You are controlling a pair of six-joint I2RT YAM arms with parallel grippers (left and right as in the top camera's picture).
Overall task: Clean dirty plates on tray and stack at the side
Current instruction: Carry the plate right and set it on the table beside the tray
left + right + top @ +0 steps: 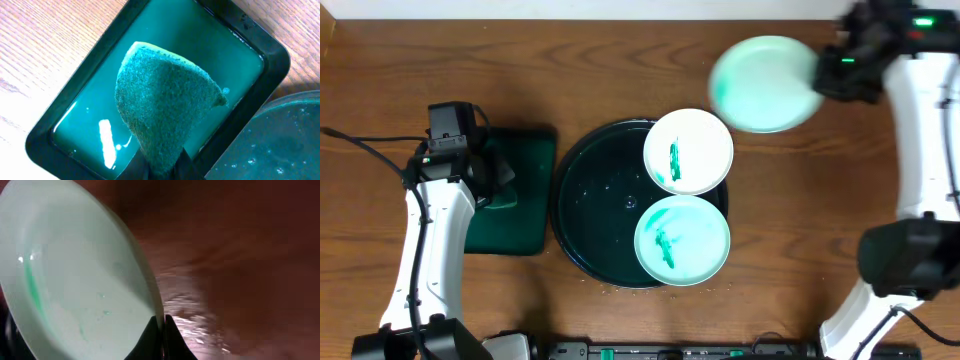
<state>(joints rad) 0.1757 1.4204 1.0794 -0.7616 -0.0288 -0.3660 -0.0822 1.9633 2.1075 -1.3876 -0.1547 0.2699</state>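
Note:
The round black tray sits mid-table and holds a white plate and a mint-green plate, each with a teal smear. My right gripper is shut on the rim of a second mint-green plate, held tilted above the table at the far right; in the right wrist view the fingers pinch the plate's edge. My left gripper is shut on a green sponge, held over the rectangular dark green tray.
The rectangular dark green tray lies left of the round tray and holds teal liquid. The round tray's wet rim shows in the left wrist view. Bare wooden table lies at the far right.

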